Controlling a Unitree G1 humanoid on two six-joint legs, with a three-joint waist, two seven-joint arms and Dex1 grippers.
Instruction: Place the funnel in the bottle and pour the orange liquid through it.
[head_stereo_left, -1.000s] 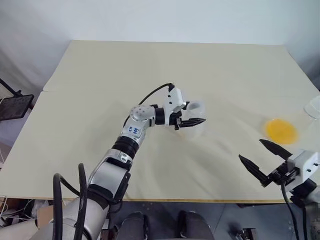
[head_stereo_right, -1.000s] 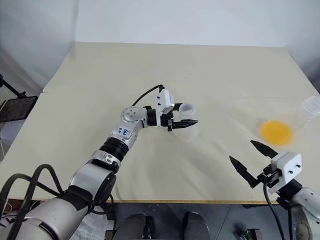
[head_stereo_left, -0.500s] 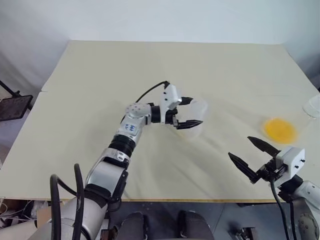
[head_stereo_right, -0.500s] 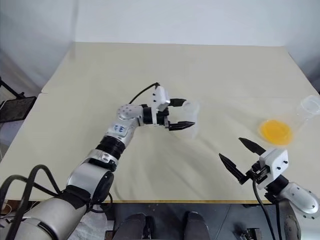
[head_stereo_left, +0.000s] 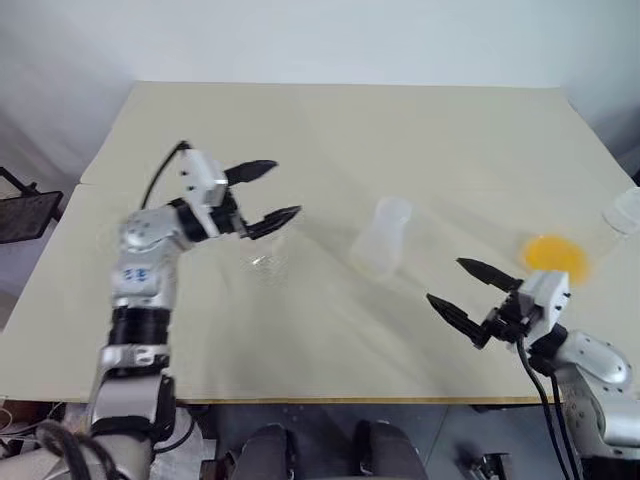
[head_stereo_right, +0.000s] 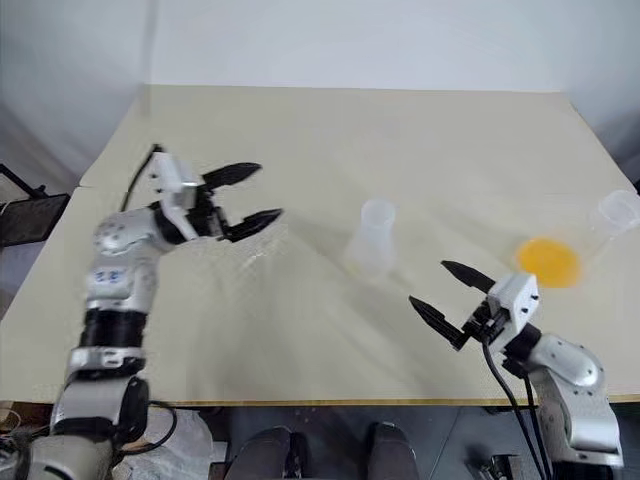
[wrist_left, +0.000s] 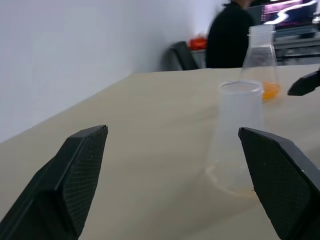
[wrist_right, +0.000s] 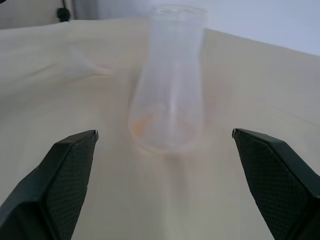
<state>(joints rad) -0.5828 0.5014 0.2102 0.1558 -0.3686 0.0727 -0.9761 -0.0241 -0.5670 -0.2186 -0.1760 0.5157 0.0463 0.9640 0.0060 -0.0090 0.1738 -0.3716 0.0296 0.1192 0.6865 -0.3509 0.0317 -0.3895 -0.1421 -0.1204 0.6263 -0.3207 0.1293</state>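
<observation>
The clear bottle (head_stereo_left: 383, 236) stands upright and alone mid-table, its neck free; it also shows close up as the bottle (wrist_right: 171, 95). The small clear funnel (head_stereo_left: 265, 262) lies faintly visible on the table, left of the bottle and just below my left gripper (head_stereo_left: 285, 188), which hovers open and empty above it. The orange liquid (head_stereo_left: 556, 258) pools in a larger clear vessel (wrist_left: 262, 50) at the far right. My right gripper (head_stereo_left: 445, 281) is open and empty, low over the table between bottle and vessel, pointing at the bottle.
A beige cloth covers the table (head_stereo_left: 330, 130), with creases near the bottle. The table's front edge runs just behind my right gripper. A person in dark clothes (wrist_left: 231, 35) is beyond the right end of the table.
My left gripper opened, let go of the bottle's neck and swung away to the left and up. The bottle stays standing. My right gripper moved left toward the bottle.
</observation>
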